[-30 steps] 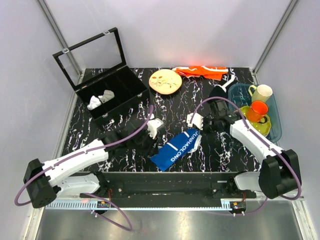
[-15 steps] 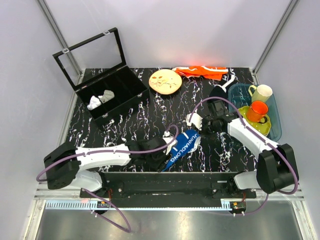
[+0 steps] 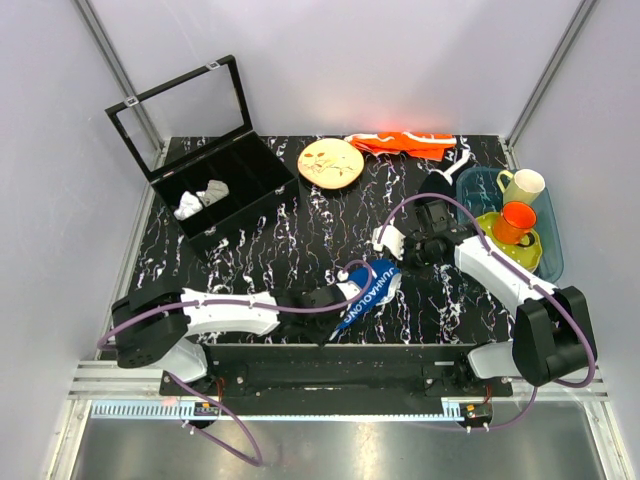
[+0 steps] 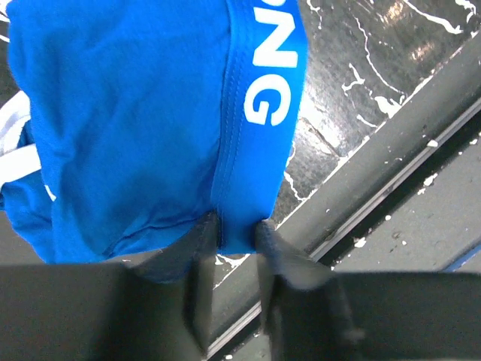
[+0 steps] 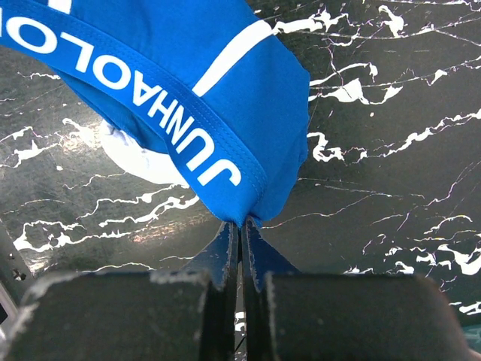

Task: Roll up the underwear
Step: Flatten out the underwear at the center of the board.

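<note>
The underwear [image 3: 368,288] is shown stretched in a narrow strip close to the near edge of the counter [image 3: 260,240], a little right of the middle, with the lettered waistband turned upward. It is held only at the farther end.

The end nearest the counter's rim is not yet taken by the left hand [image 4: 234,226]. The waistband lies between its two fingers [image 4: 201,248], which are still apart. The farther end is pinched by the right hand [image 5: 240,224], whose fingers are pressed fully together on the corner of the band. Whether the cloth is lifted clear of the counter at that end cannot be told.

The two-ended hold being prepared is judged to serve one purpose: the strip is to be kept straight and taut so that a tidy roll can be started from one end while the other is anchored. No turn of the cloth is yet seen, so the rolling itself is judged not to have begun.

An open box [image 3: 215,185] holding white cloth pieces [image 3: 200,197] is set at the far left corner. A plate [image 3: 331,163] and an orange cloth [image 3: 402,143] lie along the far edge, and a blue tray [image 3: 556,240] sits by the right edge, all well apart from the work.
</note>
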`<state>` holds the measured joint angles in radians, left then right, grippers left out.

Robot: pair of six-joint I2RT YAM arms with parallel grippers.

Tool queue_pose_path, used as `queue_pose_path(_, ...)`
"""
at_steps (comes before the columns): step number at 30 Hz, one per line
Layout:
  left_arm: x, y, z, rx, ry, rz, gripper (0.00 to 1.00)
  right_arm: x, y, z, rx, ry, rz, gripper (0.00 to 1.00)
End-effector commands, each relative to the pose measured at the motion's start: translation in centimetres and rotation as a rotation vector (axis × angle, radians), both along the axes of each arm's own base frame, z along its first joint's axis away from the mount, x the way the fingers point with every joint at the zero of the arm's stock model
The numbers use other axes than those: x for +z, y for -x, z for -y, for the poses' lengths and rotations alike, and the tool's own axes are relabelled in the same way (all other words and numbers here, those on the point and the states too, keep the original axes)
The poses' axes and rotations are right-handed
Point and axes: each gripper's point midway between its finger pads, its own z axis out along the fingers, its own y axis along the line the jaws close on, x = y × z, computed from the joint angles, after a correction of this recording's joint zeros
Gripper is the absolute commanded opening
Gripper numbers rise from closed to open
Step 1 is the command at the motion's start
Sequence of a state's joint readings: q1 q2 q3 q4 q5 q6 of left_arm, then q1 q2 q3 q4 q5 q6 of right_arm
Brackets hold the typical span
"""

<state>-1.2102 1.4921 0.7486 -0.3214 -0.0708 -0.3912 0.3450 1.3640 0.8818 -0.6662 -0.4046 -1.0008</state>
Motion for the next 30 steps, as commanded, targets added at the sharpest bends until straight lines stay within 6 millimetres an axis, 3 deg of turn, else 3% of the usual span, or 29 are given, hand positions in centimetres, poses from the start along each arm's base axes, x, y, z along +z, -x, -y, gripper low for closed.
queue_pose_path(1, -0.2, -0.7, 0.1, 0.018, -0.031, 0.035, 0.15, 0.2, 0.0, -0.3, -0.004, -0.02, 0.002, 0.0)
queue_pose_path(4, 0.5, -0.8, 0.0, 0.009, -0.027, 0.047, 0.02, 0.5, 0.0, -0.3, -0.009, -0.022, 0.006, 0.0)
queue_pose_path(9, 3.5, -2.1, 0.0, 0.001, 0.009, 0.096, 0.0, 2.0, -0.3, -0.4, -0.034, -0.03, 0.01, 0.0)
queue_pose_path(11, 5.4, -2.8, -0.1, -0.009, 0.048, 0.105, 0.0, 3.8, -1.4, -0.6, -0.046, -0.035, 0.049, 0.0)
queue_pose_path(13, 7.3, -4.9, -0.8, 0.033, 0.076, 0.118, 0.0, 6.2, -2.9, -0.5, -0.071, -0.031, 0.096, 0.0)
queue_pose_path(14, 8.9, -5.6, -1.1, 0.022, 0.107, 0.139, 0.0, 7.1, -3.5, -0.6, -0.074, -0.03, 0.115, 0.0)
queue_pose_path(15, 10.9, -7.8, -1.5, 0.071, 0.139, 0.168, 0.0, 7.9, -3.9, -0.5, -0.082, -0.024, 0.128, 0.0)
queue_pose_path(16, 11.9, -8.7, -2.4, 0.07, 0.13, 0.184, 0.0, 10.1, -5.4, -0.7, -0.093, -0.024, 0.18, 0.0)
queue_pose_path(18, 15.1, -11.5, -4.0, 0.13, 0.161, 0.232, 0.0, 12.1, -6.7, -0.6, -0.111, -0.018, 0.221, 0.0)
queue_pose_path(19, 17.9, -12.8, -4.4, 0.131, 0.172, 0.28, 0.0, 14.5, -8.4, -0.8, -0.128, -0.021, 0.28, 0.0)
queue_pose_path(20, 19.5, -14.4, -5.7, 0.174, 0.172, 0.313, 0.0, 15.8, -9.1, -0.8, -0.137, -0.024, 0.308, 0.0)
queue_pose_path(21, 20.8, -15.1, -6.2, 0.185, 0.173, 0.333, 0.0, 16.5, -9.8, -0.9, -0.152, -0.024, 0.315, 0.0)
queue_pose_path(22, 24.0, -15.8, -6.7, 0.188, 0.195, 0.38, 0.0, 19.6, -10.9, -1.1, -0.167, -0.047, 0.382, 0.0)
queue_pose_path(23, 25.3, -16.5, -7.5, 0.205, 0.201, 0.397, 0.0, 20.9, -11.3, -1.2, -0.174, -0.061, 0.406, 0.0)
queue_pose_path(25, 28.4, -16.6, -7.9, 0.208, 0.23, 0.437, 0.0, 24.1, -11.8, -1.4, -0.193, -0.099, 0.466, 0.0)
queue_pose_path(26, 29.1, -16.4, -8.1, 0.21, 0.24, 0.442, 0.0, 24.8, -11.7, -1.4, -0.194, -0.11, 0.479, 0.0)
queue_pose_path(27, 29.4, -16.0, -7.9, 0.194, 0.253, 0.433, 0.0, 25.8, -11.2, -1.5, -0.186, -0.126, 0.503, 0.0)
queue_pose_path(30, 28.3, -13.7, -7.0, 0.129, 0.311, 0.351, 0.0, 25.4, -9.2, -1.3, -0.134, -0.136, 0.506, 0.0)
